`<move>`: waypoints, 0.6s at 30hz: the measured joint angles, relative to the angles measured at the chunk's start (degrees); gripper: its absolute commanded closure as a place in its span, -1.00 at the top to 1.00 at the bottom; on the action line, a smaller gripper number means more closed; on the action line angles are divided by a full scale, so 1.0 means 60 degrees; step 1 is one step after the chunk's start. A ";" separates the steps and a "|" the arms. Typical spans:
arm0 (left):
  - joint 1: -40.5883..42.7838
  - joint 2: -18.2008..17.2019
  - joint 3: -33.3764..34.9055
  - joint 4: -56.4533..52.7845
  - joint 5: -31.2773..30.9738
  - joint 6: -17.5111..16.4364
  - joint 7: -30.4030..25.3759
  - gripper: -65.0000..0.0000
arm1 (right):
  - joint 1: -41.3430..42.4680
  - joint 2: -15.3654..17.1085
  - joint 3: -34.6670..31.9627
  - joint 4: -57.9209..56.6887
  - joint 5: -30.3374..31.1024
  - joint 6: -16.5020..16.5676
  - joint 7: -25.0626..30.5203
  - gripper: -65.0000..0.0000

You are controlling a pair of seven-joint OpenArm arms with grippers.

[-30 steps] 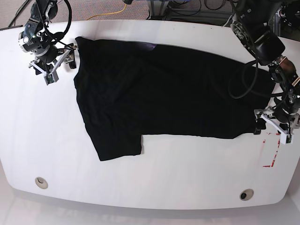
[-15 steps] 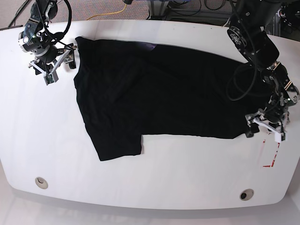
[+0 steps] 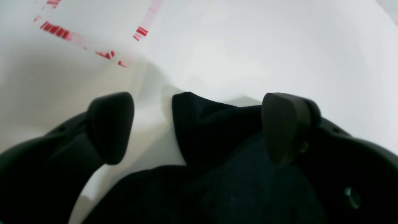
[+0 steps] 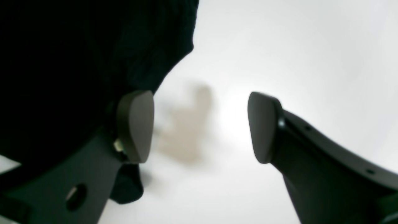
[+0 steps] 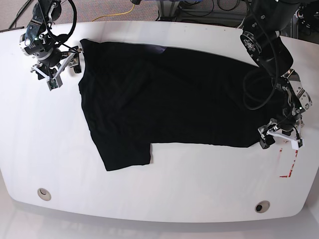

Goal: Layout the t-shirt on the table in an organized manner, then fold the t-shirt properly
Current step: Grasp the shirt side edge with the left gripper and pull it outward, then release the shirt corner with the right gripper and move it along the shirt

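The black t-shirt (image 5: 169,99) lies spread across the white table (image 5: 199,179), one sleeve toward the front left. My left gripper (image 5: 279,141) is low at the shirt's right corner. In the left wrist view the left gripper (image 3: 197,124) is open, and a corner of the t-shirt (image 3: 214,130) lies on the table below its fingers, closer to the right one. My right gripper (image 5: 65,74) is beside the shirt's far left corner. In the right wrist view the right gripper (image 4: 200,126) is open over bare table, with the t-shirt edge (image 4: 93,62) behind its left finger.
A red outline mark (image 5: 289,164) sits just in front of the left gripper and shows as red strokes (image 3: 56,29) in the left wrist view. Two small round holes (image 5: 44,193) (image 5: 261,206) lie near the front edge. Cables run behind the table.
The left arm has lowered and turned its gripper at the shirt's right corner. The right arm and the shirt have not moved.
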 measured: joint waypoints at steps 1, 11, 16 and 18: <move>-0.0025 0.0004 0.0004 -0.0029 0.0000 0.0080 -0.0018 0.88 | -0.0004 0.0000 0.0000 0.0000 0.0000 0.0000 0.0000 0.39; -0.0576 -0.0015 0.0073 -0.0994 0.0025 0.0980 -0.0226 0.88 | 0.0109 0.0000 -0.0455 -0.0583 0.0040 0.0007 -0.0004 0.38; -0.0601 -0.0051 0.0659 -0.1290 0.0029 0.1260 -0.0321 0.88 | 0.0117 0.0018 -0.0441 -0.0605 0.0033 0.0000 0.0000 0.38; -0.0594 -0.0051 0.0987 -0.1290 0.0033 0.1286 -0.0299 0.88 | 0.0127 0.0022 -0.0437 -0.0605 0.0029 -0.0004 -0.0004 0.38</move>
